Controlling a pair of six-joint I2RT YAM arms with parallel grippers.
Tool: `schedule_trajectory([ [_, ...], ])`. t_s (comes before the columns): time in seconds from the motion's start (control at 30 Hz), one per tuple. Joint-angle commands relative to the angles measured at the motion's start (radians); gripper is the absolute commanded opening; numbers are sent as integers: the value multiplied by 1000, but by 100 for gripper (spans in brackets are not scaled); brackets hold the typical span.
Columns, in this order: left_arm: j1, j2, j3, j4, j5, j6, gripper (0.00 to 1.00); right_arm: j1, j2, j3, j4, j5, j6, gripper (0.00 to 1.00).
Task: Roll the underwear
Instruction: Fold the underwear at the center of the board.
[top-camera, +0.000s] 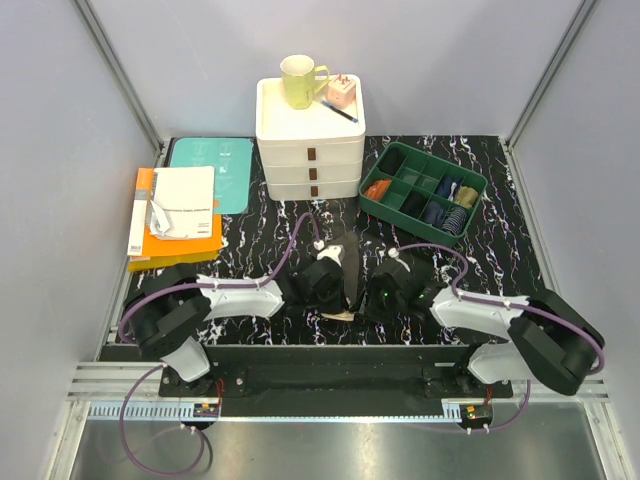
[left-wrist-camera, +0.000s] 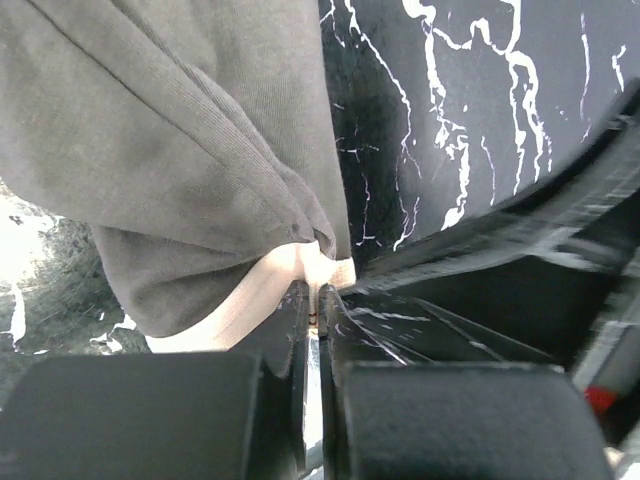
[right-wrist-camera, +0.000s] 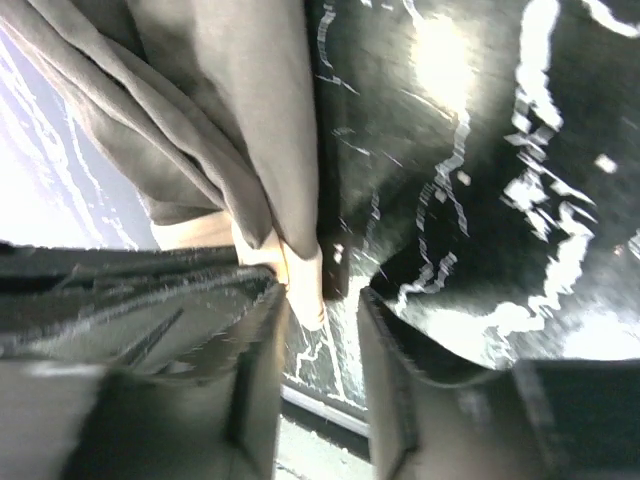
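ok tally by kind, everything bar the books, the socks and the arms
underwear: 1
drawer unit: 1
mug: 1
pen: 1
pink block: 1
green tray: 1
total: 6

The underwear (top-camera: 350, 266) lies bunched between the left gripper (top-camera: 328, 294) and the right gripper (top-camera: 378, 298). A green tray (top-camera: 441, 165) stands behind.

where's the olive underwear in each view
top external: the underwear is a dark strip, low centre.
left wrist: the underwear fills the upper left.
right wrist: the underwear hangs in the upper left.
shared landmark: its beige waistband, at its lower end in all three.
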Motion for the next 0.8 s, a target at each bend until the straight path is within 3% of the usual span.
schedule_trajectory([
  [0.0,-10,18,-63,15,21,-18,0,-13,-93,-71,8,35,64,47],
  [0.27,-23,1,-97,53,25,-15,0,-33,-127,-120,83,58,120,56],
  [0.77,-41,-28,-115,53,9,-15,0,-63,-65,-149,209,21,169,57],
])
